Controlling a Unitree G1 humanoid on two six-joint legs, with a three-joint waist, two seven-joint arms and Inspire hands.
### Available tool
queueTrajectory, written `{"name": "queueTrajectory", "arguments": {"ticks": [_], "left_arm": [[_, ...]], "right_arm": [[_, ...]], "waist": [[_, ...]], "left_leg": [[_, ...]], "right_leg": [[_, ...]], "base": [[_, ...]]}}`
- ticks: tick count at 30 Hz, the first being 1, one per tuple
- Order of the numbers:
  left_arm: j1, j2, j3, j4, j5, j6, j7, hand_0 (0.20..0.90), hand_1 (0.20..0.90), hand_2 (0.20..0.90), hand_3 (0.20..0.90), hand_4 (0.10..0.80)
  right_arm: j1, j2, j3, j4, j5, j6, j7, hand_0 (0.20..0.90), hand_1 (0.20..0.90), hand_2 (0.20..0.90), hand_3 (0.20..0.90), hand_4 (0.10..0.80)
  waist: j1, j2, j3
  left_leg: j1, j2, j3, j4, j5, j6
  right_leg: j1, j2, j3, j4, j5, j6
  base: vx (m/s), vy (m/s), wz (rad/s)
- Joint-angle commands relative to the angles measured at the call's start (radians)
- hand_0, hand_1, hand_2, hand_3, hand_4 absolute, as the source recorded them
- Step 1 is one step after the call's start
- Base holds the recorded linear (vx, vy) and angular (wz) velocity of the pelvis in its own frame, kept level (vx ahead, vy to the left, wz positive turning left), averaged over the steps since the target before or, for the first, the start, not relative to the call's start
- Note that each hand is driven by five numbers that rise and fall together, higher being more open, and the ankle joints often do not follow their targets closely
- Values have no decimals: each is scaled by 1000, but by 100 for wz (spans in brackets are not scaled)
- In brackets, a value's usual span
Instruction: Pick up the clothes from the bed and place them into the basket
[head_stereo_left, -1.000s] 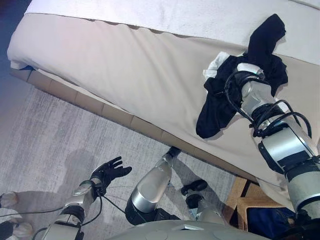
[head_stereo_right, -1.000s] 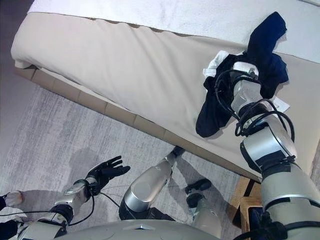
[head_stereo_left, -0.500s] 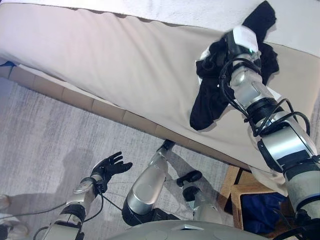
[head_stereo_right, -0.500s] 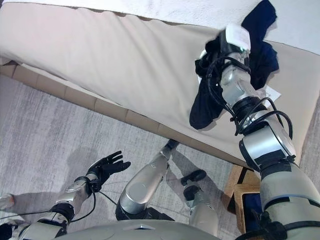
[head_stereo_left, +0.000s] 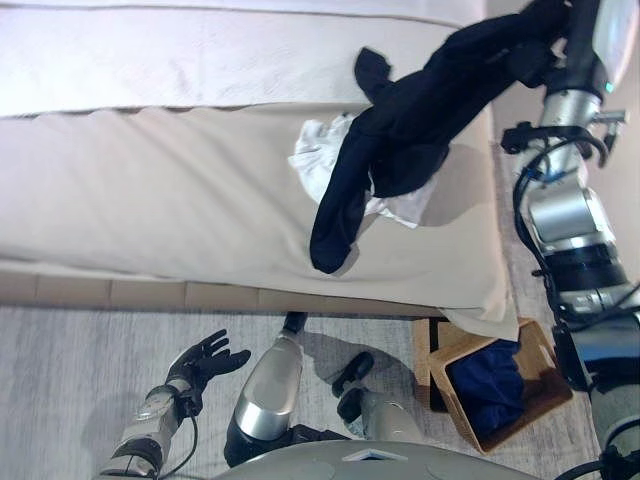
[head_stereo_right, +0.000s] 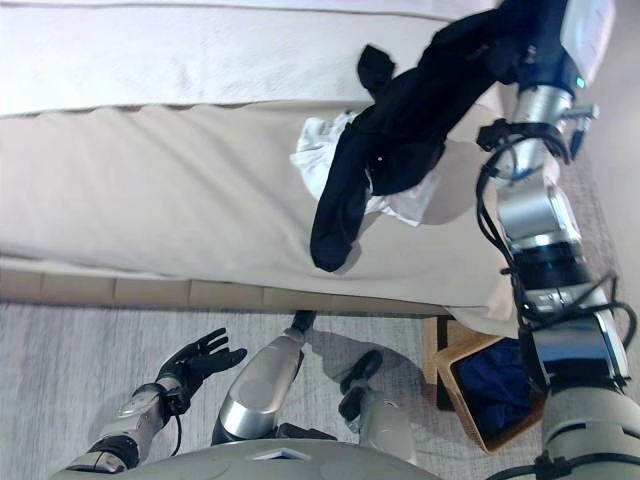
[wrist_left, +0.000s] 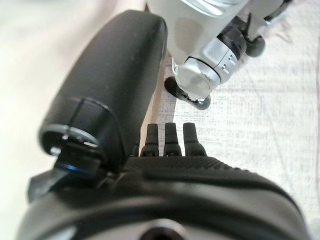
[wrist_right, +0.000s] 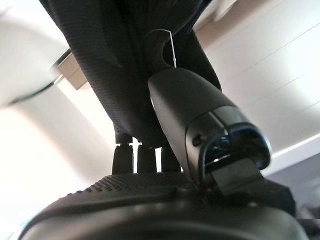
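A black garment (head_stereo_left: 410, 120) hangs from my right hand (head_stereo_left: 560, 35), which is raised over the right end of the bed (head_stereo_left: 150, 200). In the right wrist view the thumb (wrist_right: 185, 110) and fingers are curled on the black cloth (wrist_right: 125, 60). The garment's lower end rests on the beige cover near the bed's front edge. A white garment (head_stereo_left: 318, 160) lies crumpled on the beige cover beneath it. The wooden basket (head_stereo_left: 560, 385) stands on the floor by the bed's right corner, with dark blue cloth (head_stereo_left: 490, 385) inside. My left hand (head_stereo_left: 205, 360) is open and empty, over the floor at about the height of the bed's top.
The bed has a beige cover in front and a white quilt (head_stereo_left: 200, 50) behind. A grey carpet (head_stereo_left: 70, 380) lies in front of the bed. The basket sits close to the bed's corner.
My right hand has lifted the black garment partly off the bed and swung it up and to the right. The white garment now lies only partly uncovered. The camera has turned, bringing the basket further into view.
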Motion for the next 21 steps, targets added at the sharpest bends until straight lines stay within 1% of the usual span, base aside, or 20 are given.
{"name": "queueTrajectory", "arguments": {"ticks": [1, 2, 7, 9, 12, 18, 19, 21], "left_arm": [[79, -5, -64, 65, 61, 8, 20, 900, 900, 900, 900, 800], [72, -13, -70, 62, 67, 29, 27, 900, 900, 900, 900, 800], [55, -30, -92, 43, 75, 66, 32, 900, 900, 900, 900, 800], [52, -34, -102, 40, 77, 72, 34, 900, 900, 900, 900, 800], [39, -35, -118, 25, 88, 102, 30, 900, 900, 900, 900, 800], [29, -33, -155, 9, 111, 135, 27, 900, 900, 900, 900, 800], [27, -30, -158, 7, 115, 140, 27, 900, 900, 900, 900, 800], [21, -26, -162, 2, 124, 151, 18, 900, 900, 900, 900, 800]], "right_arm": [[4, -150, -75, -81, 1, -22, -134, 300, 300, 300, 200, 100], [25, -175, -96, -87, 11, -27, -145, 300, 300, 300, 200, 100], [32, -250, -146, -94, 9, -29, -197, 300, 300, 300, 200, 100], [29, -274, -158, -94, 30, -37, -225, 300, 300, 300, 200, 100], [46, -316, -189, -97, 55, -43, -247, 300, 300, 300, 200, 100], [87, -362, -221, -81, 112, -31, -186, 300, 300, 300, 200, 100], [97, -366, -225, -79, 125, -29, -166, 300, 300, 300, 200, 100], [113, -372, -228, -67, 148, 2, -90, 300, 300, 300, 200, 100]], "waist": [[-47, 29, -253], [-72, 31, -268], [-127, 43, -295], [-140, 45, -301], [-174, 51, -313], [-218, 53, -325], [-224, 53, -324], [-233, 52, -322]], "left_leg": [[115, 46, 126, -183, -36, 9], [133, 47, 148, -183, -44, 7], [174, 51, 199, -184, -59, 1], [181, 51, 209, -184, -62, 1], [200, 53, 230, -181, -70, -1], [227, 58, 251, -175, -80, -4], [228, 59, 254, -172, -81, -5], [227, 62, 260, -163, -84, -9]], "right_leg": [[77, 52, -15, 41, -128, 17], [80, 56, 2, 25, -120, 13], [84, 65, 37, -12, -95, 9], [86, 68, 47, -21, -90, 9], [88, 72, 66, -19, -91, 5], [96, 82, 88, -16, -98, -6], [96, 84, 92, -15, -98, -8], [93, 85, 96, -12, -98, -11]], "base": [[-4, -121, -52], [-8, -131, -61], [-24, -98, -44], [-28, -110, -34], [-15, -112, -35], [6, -110, -22], [-7, -120, -15], [0, -103, -7]]}}
